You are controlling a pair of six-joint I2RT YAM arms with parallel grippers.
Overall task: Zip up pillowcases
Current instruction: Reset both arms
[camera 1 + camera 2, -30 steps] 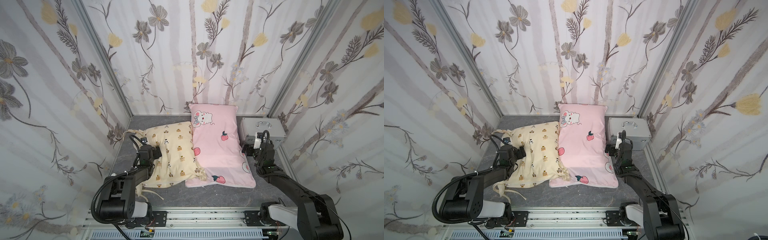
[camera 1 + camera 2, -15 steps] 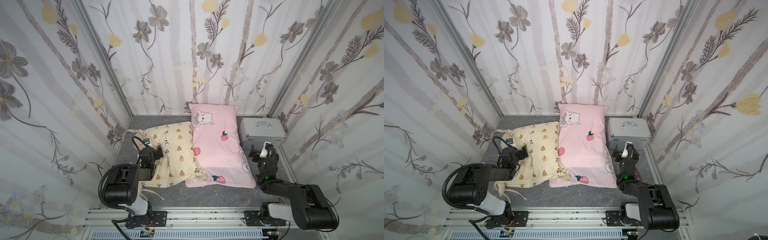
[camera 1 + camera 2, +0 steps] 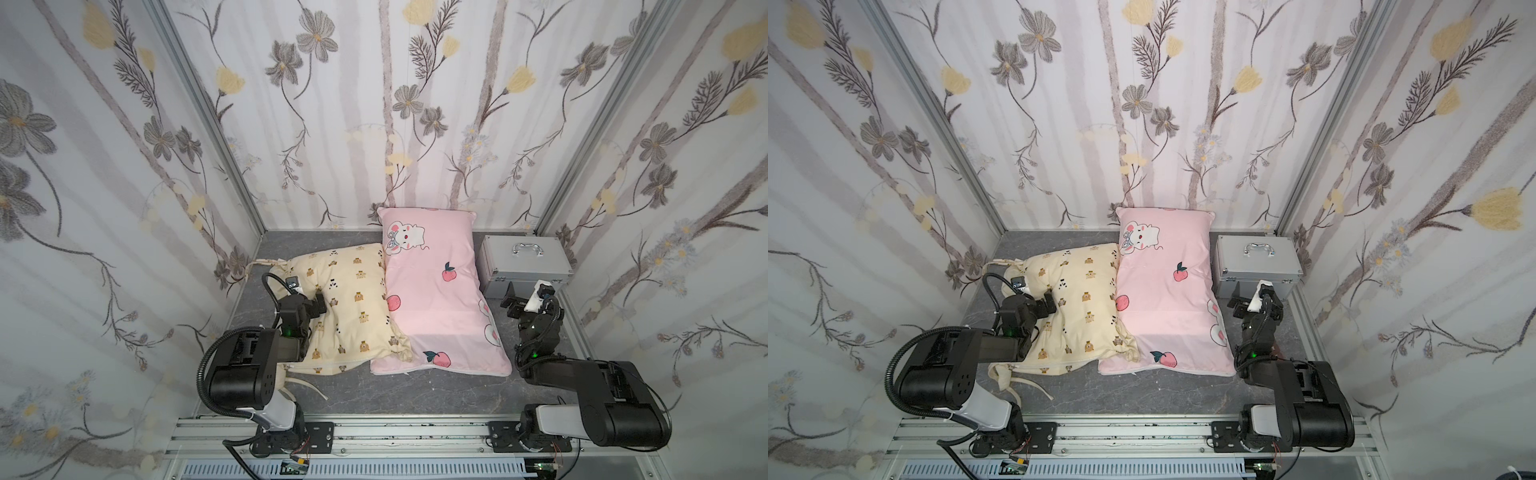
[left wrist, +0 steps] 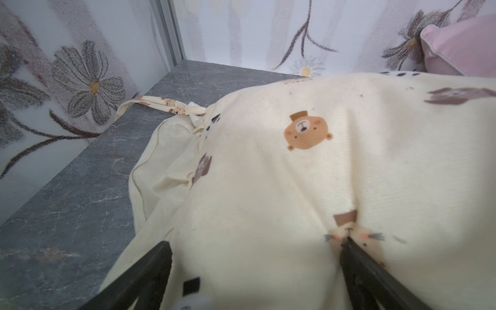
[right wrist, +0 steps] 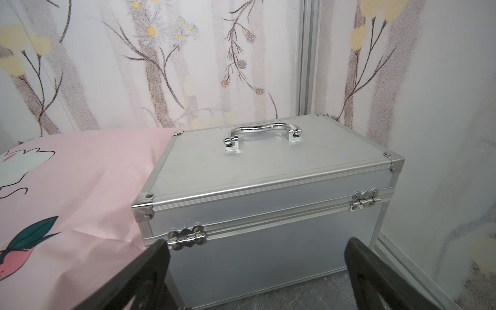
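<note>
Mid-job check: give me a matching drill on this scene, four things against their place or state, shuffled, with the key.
Things:
1. pink pillowcase
2. cream pillowcase
3. silver case
4. right gripper

Place or state:
A. open, holding nothing
B. lid latched shut, handle on top
C. in the middle, peach print
D. bear print, ties trailing

Pairs: 1-C, 2-D, 3-B, 4-A

Bare grey tabletop [image 3: 415, 395] runs across the lower middle of the frame, my open lane. Cream pillow [image 3: 353, 299] and pink pillow [image 3: 436, 299] fill the centre; the metal case [image 3: 523, 266] blocks the right, mid-frame.
</note>
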